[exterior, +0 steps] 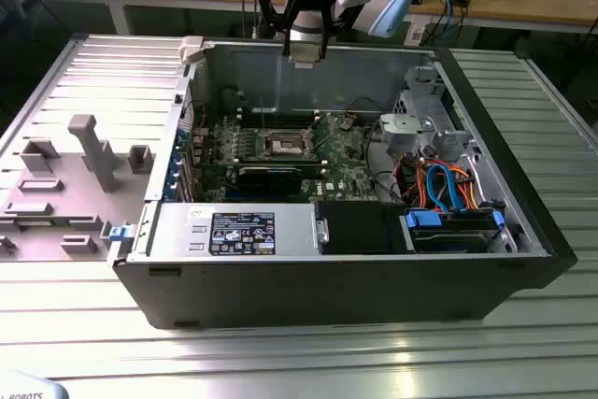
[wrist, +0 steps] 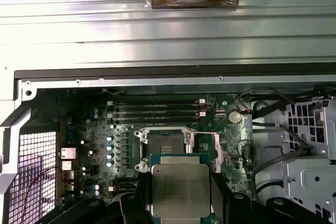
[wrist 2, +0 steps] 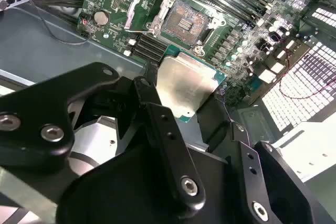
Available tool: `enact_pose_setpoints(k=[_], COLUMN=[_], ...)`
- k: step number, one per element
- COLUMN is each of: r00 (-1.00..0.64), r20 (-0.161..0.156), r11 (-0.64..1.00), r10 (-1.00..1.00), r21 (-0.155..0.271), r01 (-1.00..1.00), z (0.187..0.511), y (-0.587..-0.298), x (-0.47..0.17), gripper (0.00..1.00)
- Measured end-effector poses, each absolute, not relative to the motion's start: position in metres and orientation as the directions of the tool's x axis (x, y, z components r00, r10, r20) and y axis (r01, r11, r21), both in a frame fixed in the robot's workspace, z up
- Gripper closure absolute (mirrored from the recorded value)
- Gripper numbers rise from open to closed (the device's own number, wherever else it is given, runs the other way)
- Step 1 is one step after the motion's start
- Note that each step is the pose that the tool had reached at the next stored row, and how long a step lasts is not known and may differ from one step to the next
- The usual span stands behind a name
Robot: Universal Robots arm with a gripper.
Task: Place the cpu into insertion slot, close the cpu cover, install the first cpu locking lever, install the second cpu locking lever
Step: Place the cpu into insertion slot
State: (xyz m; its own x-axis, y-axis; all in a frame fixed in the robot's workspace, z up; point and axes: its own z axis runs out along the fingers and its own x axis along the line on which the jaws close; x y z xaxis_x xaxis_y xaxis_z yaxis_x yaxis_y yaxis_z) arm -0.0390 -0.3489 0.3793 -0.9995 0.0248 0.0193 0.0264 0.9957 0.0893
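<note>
My gripper (exterior: 306, 49) hangs above the back wall of the open computer case, shut on the cpu (wrist 2: 187, 83), a flat silver-grey square chip held by its edges between the two black fingers (wrist 2: 157, 114). The first wrist view has the cpu (wrist: 180, 186) just in front of the insertion slot (wrist: 163, 144). That insertion slot (wrist 2: 184, 18) lies bare on the green motherboard, its darker contact field exposed. Beside it, the cpu cover (wrist 2: 143, 7) stands swung open. From the exterior view, the insertion slot (exterior: 283, 145) sits well below the gripper, mid board.
A long black expansion card (exterior: 267, 175) lies just in front of the socket. The power supply (exterior: 234, 233) and a drive bay with blue and orange cables (exterior: 447, 195) fill the case's front. RAM slots (wrist: 155, 112) flank the socket. A grey fixture plate (exterior: 65, 184) lies at the exterior view's left.
</note>
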Motion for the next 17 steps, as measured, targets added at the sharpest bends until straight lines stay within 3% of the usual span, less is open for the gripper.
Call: enact_pose_setpoints(k=[17], r00=[-0.996], r20=[0.019], r11=[0.992], r10=[0.09], r21=[0.089], r01=[0.091], z=[0.3791], y=[-0.3489], x=[-0.039], gripper=[0.46])
